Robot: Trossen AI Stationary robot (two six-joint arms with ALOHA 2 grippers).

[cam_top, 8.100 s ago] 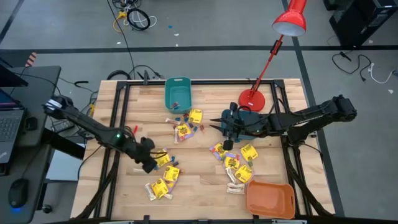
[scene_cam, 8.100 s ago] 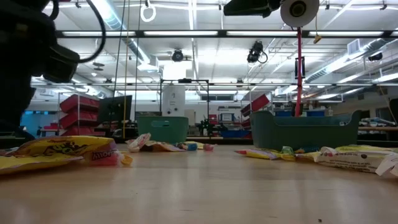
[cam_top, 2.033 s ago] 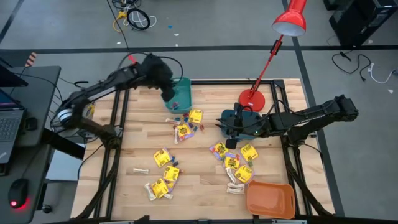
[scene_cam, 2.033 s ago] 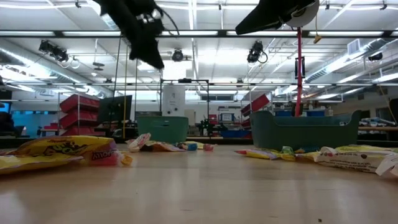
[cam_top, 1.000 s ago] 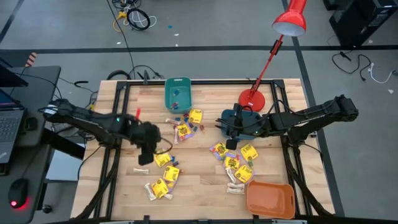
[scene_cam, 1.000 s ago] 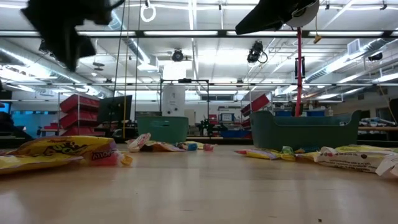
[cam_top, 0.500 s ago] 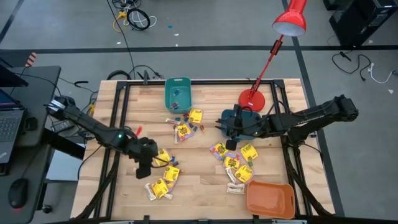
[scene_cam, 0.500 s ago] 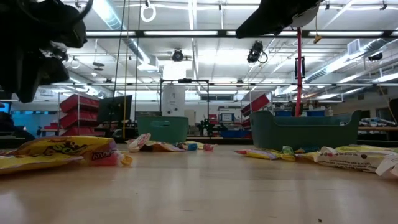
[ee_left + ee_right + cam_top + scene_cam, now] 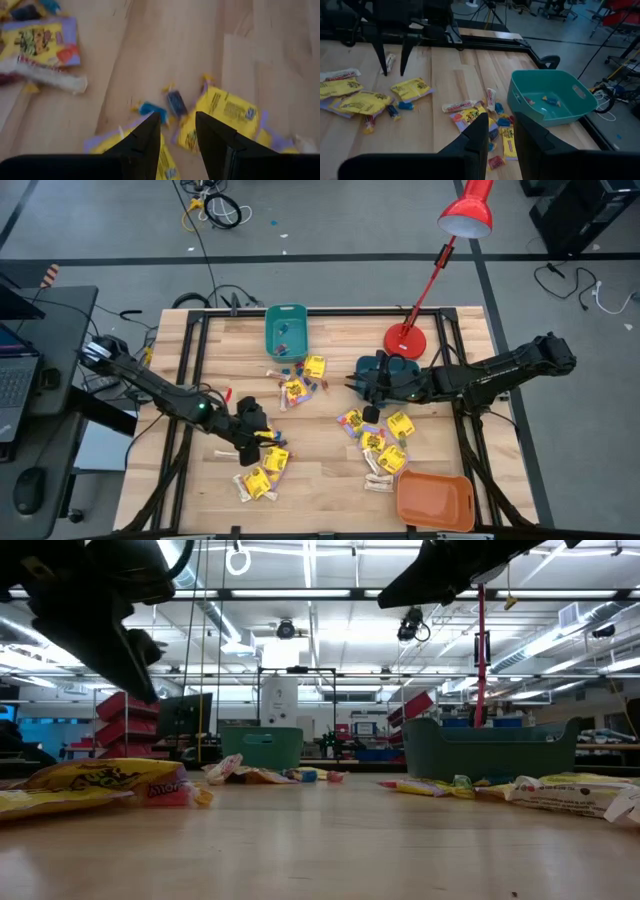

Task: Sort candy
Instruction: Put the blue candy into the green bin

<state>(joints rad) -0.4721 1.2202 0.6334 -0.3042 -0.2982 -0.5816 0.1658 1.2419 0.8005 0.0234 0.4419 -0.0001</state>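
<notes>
Small wrapped candy (image 9: 375,443), mostly square yellow packets, lies scattered across the wooden counter (image 9: 320,480), a few pieces in the far teal plastic bin (image 9: 285,332). The left gripper (image 9: 262,442) hovers low over yellow packets at the near left, fingers (image 9: 145,137) apart and empty. The right gripper (image 9: 352,387) hangs mid-counter, fingers slightly parted, empty.

The high camera looked straight down on the whole table (image 9: 330,480). The low camera sat at table-top height, facing level across the boards into the room. The left wrist camera looked down from close above the wood. The right wrist camera looked farther across the table and shared the teal bin (image 9: 552,95) with the high view's upper centre (image 9: 285,330).
</notes>
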